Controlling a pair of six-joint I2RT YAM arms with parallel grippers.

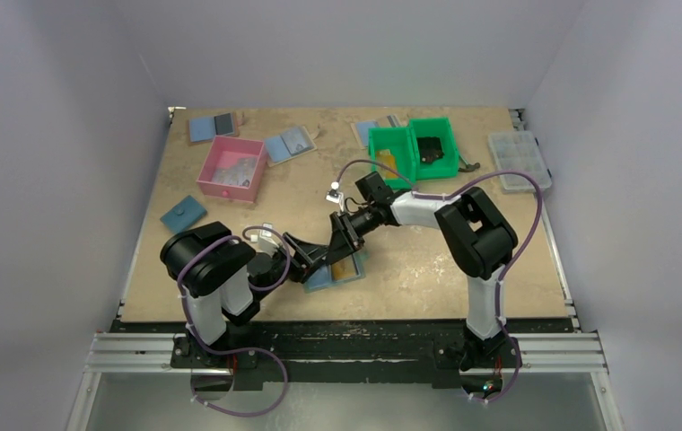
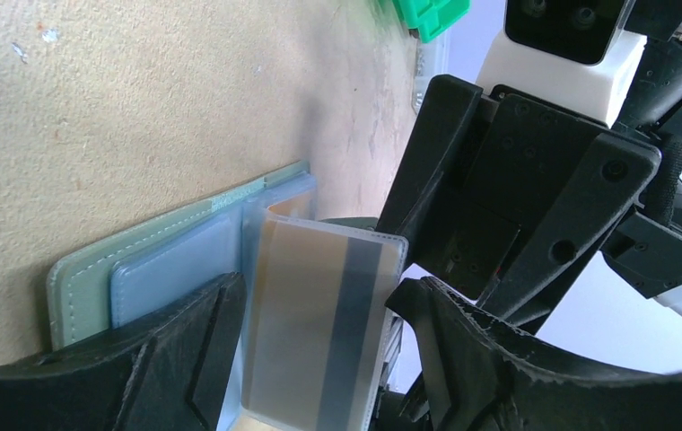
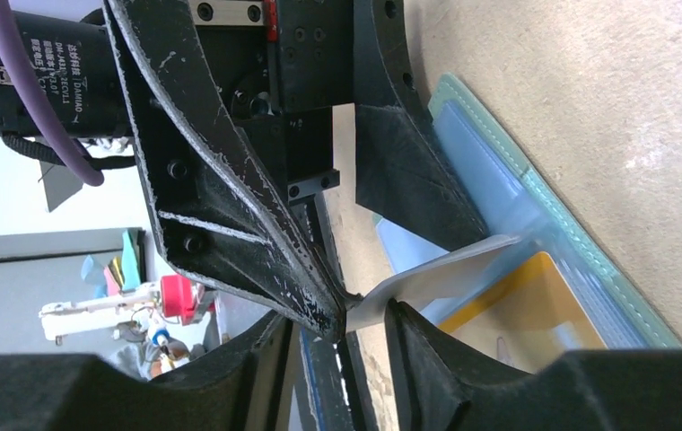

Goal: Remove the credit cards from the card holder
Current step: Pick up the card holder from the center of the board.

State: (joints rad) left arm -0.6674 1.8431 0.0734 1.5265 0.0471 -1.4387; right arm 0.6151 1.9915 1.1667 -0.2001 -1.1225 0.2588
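The card holder (image 1: 342,273) lies open near the table's front edge, grey-green outside (image 2: 158,242), pale blue inside (image 3: 463,144). One of its clear sleeves stands up with an orange-yellow credit card (image 2: 306,314) with a dark stripe inside it. My left gripper (image 2: 319,346) is open, a finger on each side of that sleeve. A second credit card (image 3: 535,305) lies flat in the holder. My right gripper (image 3: 342,359) faces the left one just above the holder, jaws apart. The sleeve's pale edge and a left fingertip (image 3: 319,310) sit in its gap.
A pink bin (image 1: 230,168) stands back left and a green bin (image 1: 412,148) back right. A dark blue wallet (image 1: 183,214) lies at the left. Blue-and-grey folders (image 1: 212,127) (image 1: 288,144) lie along the back. A clear compartment box (image 1: 519,160) sits far right.
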